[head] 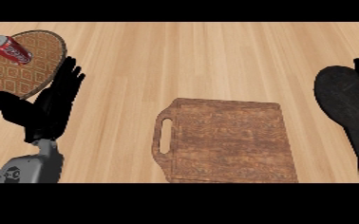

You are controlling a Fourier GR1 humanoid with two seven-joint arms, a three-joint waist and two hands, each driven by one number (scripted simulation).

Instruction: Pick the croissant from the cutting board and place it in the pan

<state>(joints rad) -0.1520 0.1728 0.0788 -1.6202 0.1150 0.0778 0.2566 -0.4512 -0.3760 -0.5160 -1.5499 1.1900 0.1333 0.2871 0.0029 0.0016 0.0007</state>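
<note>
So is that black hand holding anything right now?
No. The left hand is open with its fingers straight, beside the plate with the red can. It holds nothing; the right hand is partly in view, holding a flat black object.

Lighting, as I saw it: bright, even, diffuse across the wooden counter [210,57]. No glare. Only a dark patch by the left hand [60,99], left of frame, possibly its shadow. Focus uniform; edges undistorted.
</note>
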